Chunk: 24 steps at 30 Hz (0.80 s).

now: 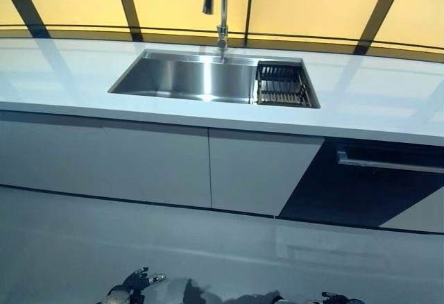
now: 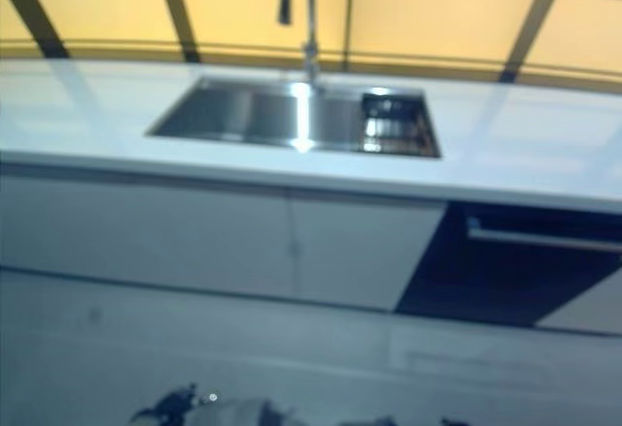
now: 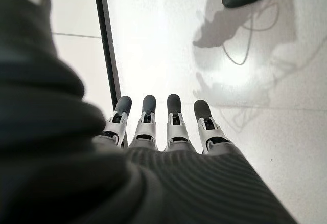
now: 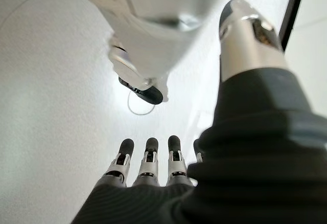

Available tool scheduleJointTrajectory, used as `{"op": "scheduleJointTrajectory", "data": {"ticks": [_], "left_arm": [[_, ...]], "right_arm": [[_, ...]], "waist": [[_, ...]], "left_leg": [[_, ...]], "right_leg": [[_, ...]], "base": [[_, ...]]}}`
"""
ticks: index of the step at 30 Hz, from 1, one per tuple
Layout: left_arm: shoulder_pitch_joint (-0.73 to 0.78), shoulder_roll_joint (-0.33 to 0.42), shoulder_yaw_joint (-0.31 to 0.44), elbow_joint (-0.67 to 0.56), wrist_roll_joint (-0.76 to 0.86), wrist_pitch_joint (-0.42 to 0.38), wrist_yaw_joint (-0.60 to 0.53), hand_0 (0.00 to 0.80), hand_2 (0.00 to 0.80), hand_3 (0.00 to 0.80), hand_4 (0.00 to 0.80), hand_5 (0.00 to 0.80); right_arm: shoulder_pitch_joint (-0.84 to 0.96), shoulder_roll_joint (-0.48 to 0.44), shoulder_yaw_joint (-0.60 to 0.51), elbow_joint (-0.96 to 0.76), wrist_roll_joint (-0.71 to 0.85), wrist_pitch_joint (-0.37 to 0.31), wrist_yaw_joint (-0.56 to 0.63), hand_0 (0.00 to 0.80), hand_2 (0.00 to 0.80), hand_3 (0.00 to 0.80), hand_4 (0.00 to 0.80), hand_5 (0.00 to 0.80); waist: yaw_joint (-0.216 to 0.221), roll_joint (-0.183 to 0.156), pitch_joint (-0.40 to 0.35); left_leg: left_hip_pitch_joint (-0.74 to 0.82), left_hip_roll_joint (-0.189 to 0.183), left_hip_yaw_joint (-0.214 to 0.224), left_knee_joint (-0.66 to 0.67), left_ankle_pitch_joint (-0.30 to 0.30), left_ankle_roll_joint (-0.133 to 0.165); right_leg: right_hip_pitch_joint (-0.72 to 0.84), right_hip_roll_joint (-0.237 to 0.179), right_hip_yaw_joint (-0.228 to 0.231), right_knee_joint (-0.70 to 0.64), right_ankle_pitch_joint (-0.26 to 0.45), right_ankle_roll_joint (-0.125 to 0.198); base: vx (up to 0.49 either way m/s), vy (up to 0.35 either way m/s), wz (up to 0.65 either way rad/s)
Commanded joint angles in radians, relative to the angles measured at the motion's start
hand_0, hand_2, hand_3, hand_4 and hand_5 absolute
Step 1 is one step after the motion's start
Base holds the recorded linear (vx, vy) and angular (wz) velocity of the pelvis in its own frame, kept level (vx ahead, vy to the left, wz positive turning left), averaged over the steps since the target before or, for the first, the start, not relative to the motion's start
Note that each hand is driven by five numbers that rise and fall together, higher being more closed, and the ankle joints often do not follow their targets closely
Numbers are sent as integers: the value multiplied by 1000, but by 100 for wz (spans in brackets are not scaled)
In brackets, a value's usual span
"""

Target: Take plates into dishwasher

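No plate shows in any view. The dishwasher [image 1: 368,189] is the dark panel under the counter at the right, shut, with a silver bar handle [image 1: 392,161] along its top. My left hand [image 1: 137,281] hangs low over the floor at the bottom left, with straight fingers [image 3: 173,119] and nothing in it. My right hand [image 1: 338,298] hangs at the bottom right edge, its fingers [image 4: 150,160] also straight and empty. Both hands are far below the counter.
A white counter [image 1: 374,103] runs across the view with a steel sink [image 1: 187,78] set in it. A black dish rack [image 1: 281,85] sits in the sink's right end. A tap [image 1: 222,9] stands behind. White cabinet doors [image 1: 159,162] are below, grey floor [image 1: 222,255] in front.
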Motion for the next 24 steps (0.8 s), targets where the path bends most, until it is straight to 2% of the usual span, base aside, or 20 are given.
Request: {"op": "scheduleJointTrajectory", "data": {"ticks": [1,5,9,12,16,24], "left_arm": [[-40,4,-1,-10,0,13,5,0,0,0,0,0],[-31,-17,-1,24,18,17,10,0,0,0,0,0],[-18,-29,9,38,12,11,14,0,0,0,0,0],[-18,-37,2,43,29,15,4,0,0,0,0,0],[-18,-53,-14,42,35,24,-14,0,0,0,0,0],[-19,-78,-33,55,32,7,-20,0,0,0,0,0]], "right_arm": [[-47,15,38,-2,52,-3,-1,0,0,0,0,0],[-34,44,52,15,59,-7,-7,0,0,0,0,0],[-32,51,60,20,31,-12,3,0,0,0,0,0],[-38,51,67,22,34,-3,6,0,0,0,0,0],[-34,52,70,29,37,14,10,0,0,0,0,0],[-22,57,64,57,35,24,-10,0,0,0,0,0]], "waist": [[-3,-23,9],[-14,-45,-11],[3,-57,-33],[5,-64,-43],[0,-64,-49],[-20,-51,-50]], "left_leg": [[7,-8,-6,0,-112,11],[6,-8,-5,0,-109,-3],[-6,-6,30,0,-110,-23],[-17,-3,39,0,-100,-36],[-23,2,52,0,-81,-54],[-16,5,51,0,-66,-67]], "right_leg": [[20,85,18,10,-23,-45],[110,154,42,-78,-128,-65],[177,179,21,-226,-161,-86],[196,201,48,-289,-152,-100],[216,218,51,-332,-139,-113],[225,229,58,-326,-152,-133]], "base": [[-20,-34,36],[-7,-100,25],[-63,-151,-5],[-90,-228,-38],[-81,-203,-13],[-17,-102,-2]]}}
